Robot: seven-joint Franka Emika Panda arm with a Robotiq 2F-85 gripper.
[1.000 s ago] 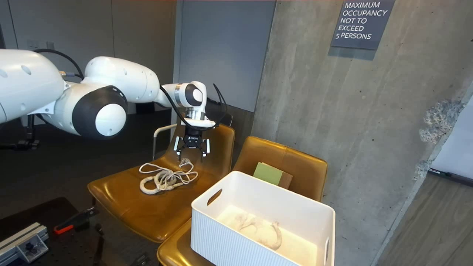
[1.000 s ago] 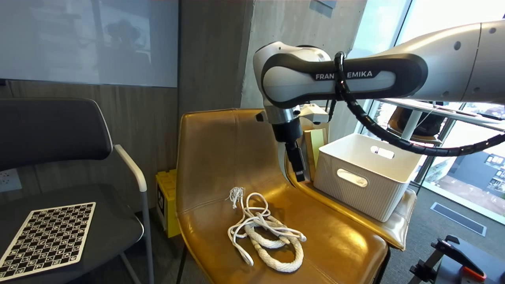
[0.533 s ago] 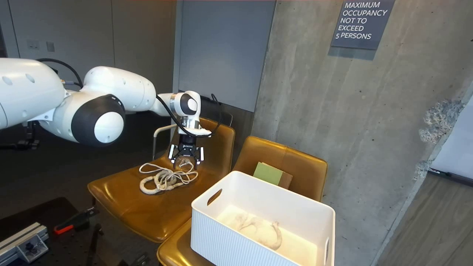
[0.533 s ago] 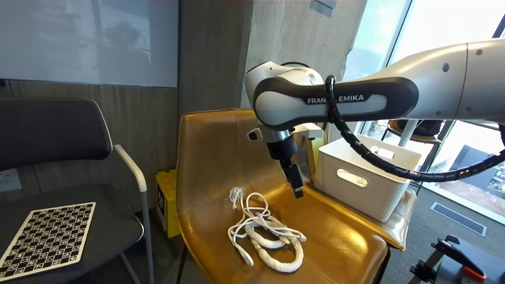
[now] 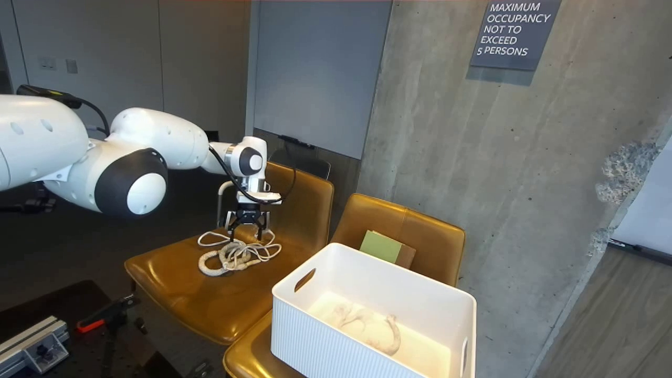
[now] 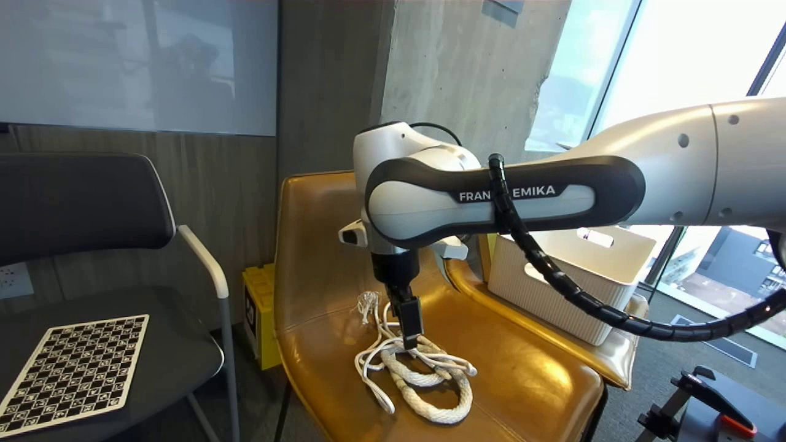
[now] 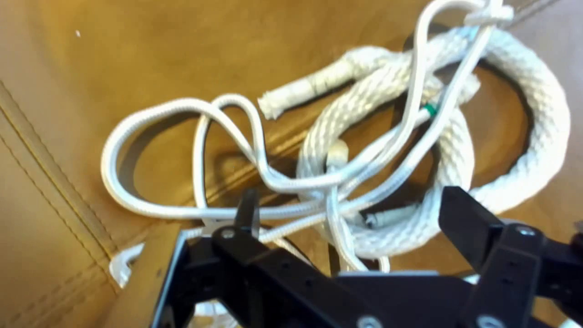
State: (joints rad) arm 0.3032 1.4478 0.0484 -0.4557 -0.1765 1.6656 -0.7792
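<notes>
Sign (image 5: 517,34) on wall (image 5: 430,142): "MAXIMUM OCCUPANCY NOT TO EXCEED 5 PERSONS". Arm (image 6: 666,166) lettered "FRAN… EMIKA", middle letters covered by black cable (image 6: 502,205). Label on yellow box (image 6: 261,319) not readable.

Pose: in an exterior view the arm enters from the right, roughly level, then bends down at the wrist; gripper (image 5: 245,239) points downward, leaning a little, over the leather chair (image 6: 522,380). Jaws spread wide, nothing gripped. Can't tell whether the tips touch the cord (image 7: 298,184) below. Cord is looped over and across the thick rope (image 7: 457,146), itself coiled on the chair seat under the gripper.

Only the wrist view shows a green band (image 7: 430,109) on the cord. Bin (image 5: 325,336) on the second chair (image 5: 430,226), to the right, is in both exterior views; the pale curled piece (image 5: 392,336) inside it shows in just a single exterior view. Likewise the checkered board (image 6: 73,371) on the dark chair (image 6: 80,196), far left.
</notes>
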